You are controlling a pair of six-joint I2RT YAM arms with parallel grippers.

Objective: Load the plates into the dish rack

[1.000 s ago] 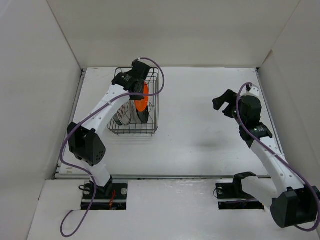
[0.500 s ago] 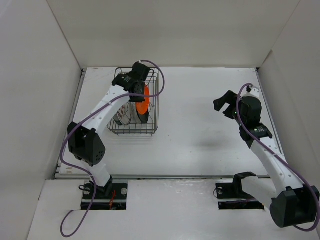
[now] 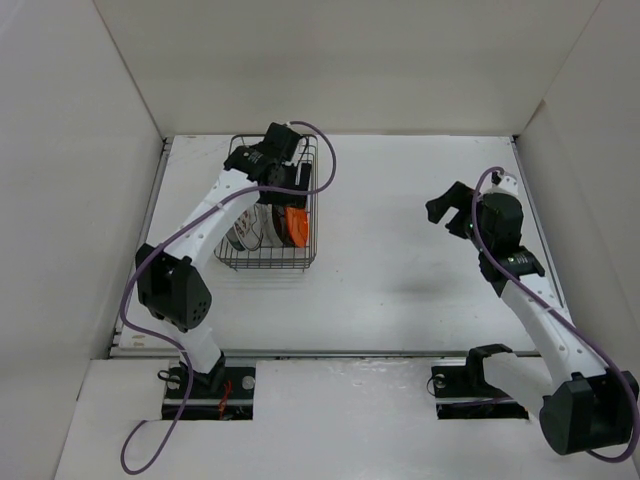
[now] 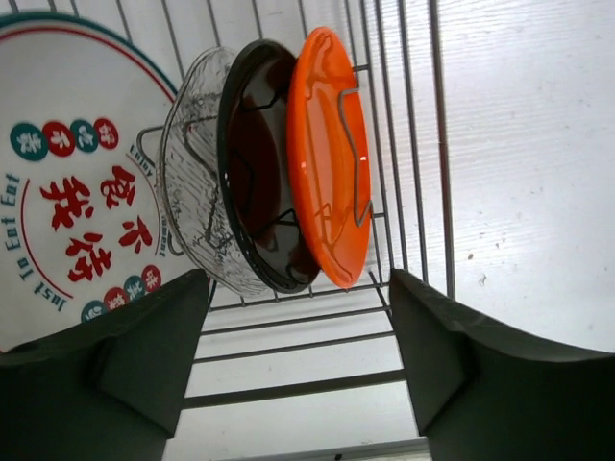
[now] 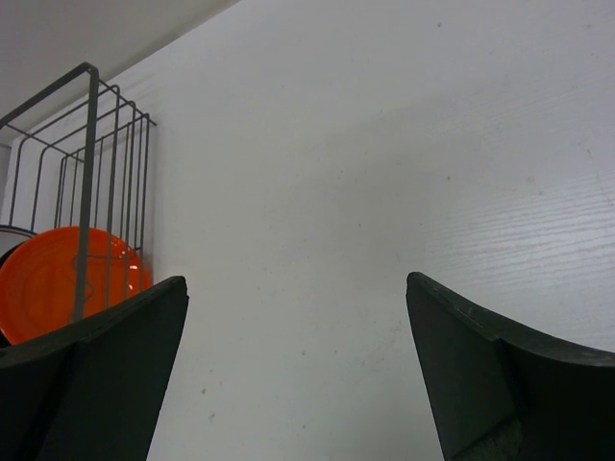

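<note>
White table (image 3: 400, 230), dish rack (image 3: 262, 263) wires crossing orange plate (image 4: 327, 163), left pincer (image 4: 298, 317) spread

The dish rack (image 4: 298, 387) is thin, dark grey metal wire. The orange plate (image 4: 327, 154) and black plate (image 4: 259, 182) are glossy, showing sharp highlights and wire reflections. The clear plate (image 4: 192, 182) is transparent with a ribbed surface. The white plate with red marks (image 4: 77, 192) is smooth, with printed decoration. The table (image 4: 519, 144) is matt white with a fine wood-like grain. The left gripper (image 4: 296, 288) has matt dark grey fingers (image 4: 471, 384).
</note>
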